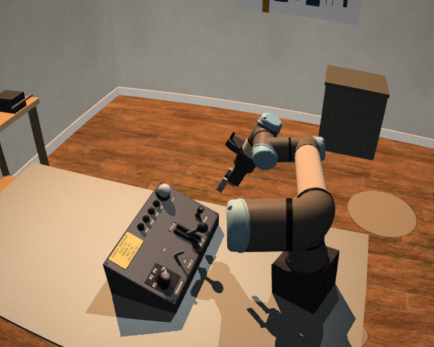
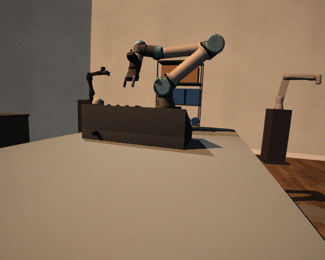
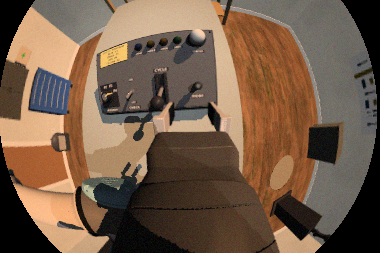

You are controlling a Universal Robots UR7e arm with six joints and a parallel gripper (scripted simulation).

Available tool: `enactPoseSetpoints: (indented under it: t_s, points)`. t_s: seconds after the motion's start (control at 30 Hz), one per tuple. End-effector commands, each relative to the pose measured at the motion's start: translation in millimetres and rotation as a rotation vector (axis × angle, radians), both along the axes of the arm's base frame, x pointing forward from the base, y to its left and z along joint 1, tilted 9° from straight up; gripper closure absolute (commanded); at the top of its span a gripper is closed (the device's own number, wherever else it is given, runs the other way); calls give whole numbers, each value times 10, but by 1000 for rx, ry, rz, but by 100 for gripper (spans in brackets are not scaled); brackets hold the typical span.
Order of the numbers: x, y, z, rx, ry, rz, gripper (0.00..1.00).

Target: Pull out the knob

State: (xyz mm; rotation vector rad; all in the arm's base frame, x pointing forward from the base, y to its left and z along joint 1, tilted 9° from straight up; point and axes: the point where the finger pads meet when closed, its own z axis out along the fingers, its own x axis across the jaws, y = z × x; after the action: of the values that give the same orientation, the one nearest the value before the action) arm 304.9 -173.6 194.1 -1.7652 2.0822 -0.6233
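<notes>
The dark console stands on the beige table. Its small black MODE knob sits near the far right corner of the sloped panel. My gripper is open and empty. It hangs in the air well above and beyond the console's far right edge, pointing down toward it. In the wrist view the MODE knob lies just ahead, between the fingers. The exterior camera sees only the console's back, and the knob is hidden there.
On the panel are a white ball knob, a black lever, coloured buttons, a toggle, a rotary selector and a yellow label. The arm's base stands right of the console.
</notes>
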Motion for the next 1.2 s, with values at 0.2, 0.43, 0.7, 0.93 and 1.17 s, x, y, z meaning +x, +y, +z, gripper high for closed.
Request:
enactPoseSetpoints:
  t_s: [0.2,0.43,0.7,0.93,1.17]
  points:
    - [338,-281,-261,-14,33,35,0]
    - [456,-323,-352,-20,38,42,0]
    - [505,-335,-391,-23,40,45,0]
    - [505,-335,-391,-23,40,45,0]
    - [505,-335,-391,-23,40,45,0]
